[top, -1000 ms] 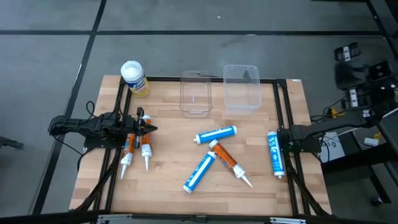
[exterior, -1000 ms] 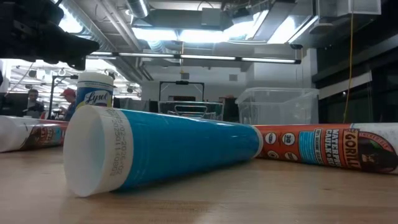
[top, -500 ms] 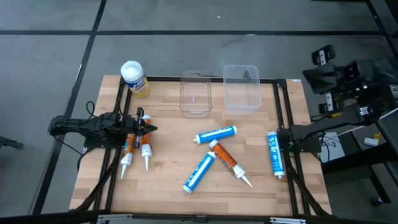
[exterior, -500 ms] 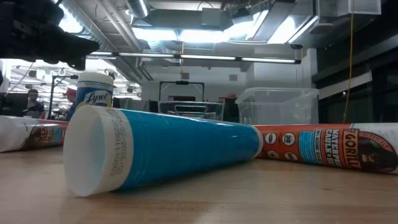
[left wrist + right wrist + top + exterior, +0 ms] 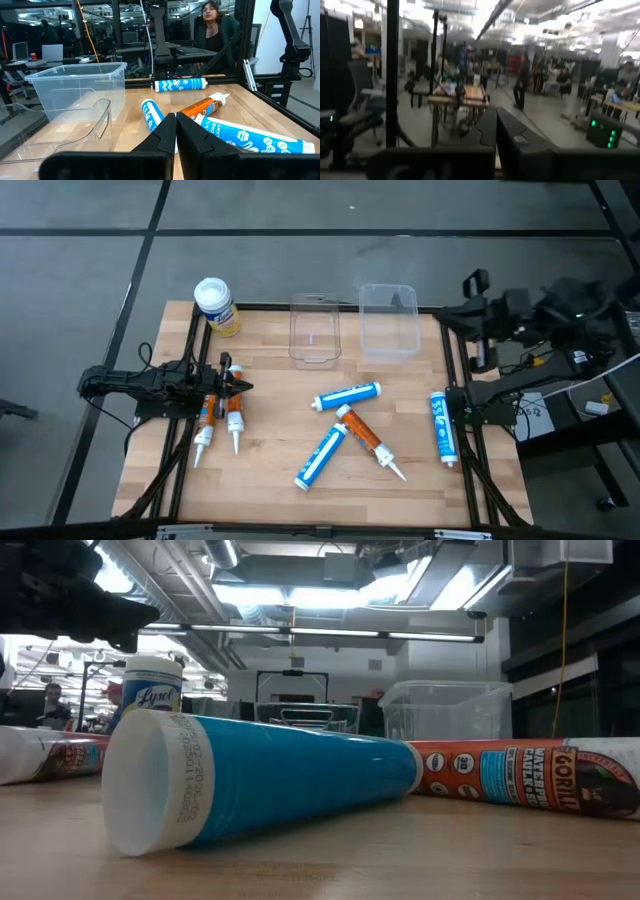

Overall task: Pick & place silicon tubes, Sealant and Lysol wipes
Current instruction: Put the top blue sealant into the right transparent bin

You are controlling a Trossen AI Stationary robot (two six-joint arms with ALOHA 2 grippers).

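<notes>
Left gripper (image 5: 243,387) is resting pressed together, empty, beside orange tubes; the yellow-labelled, white-lidded Lysol wipes canister (image 5: 215,305) is standing at the table's far-left corner — open wide before descending.

From overhead I get flat, even light, soft shadows under the tubes, a faint sheen on the clear bins (image 5: 387,320). At table height the ceiling lights (image 5: 300,590) blow out white and the nearest blue tube (image 5: 260,778) sits close, slightly soft. Left wrist view is sharp and well lit. Right wrist view is smeared, probably motion blur, with its bright background washed out.
</notes>
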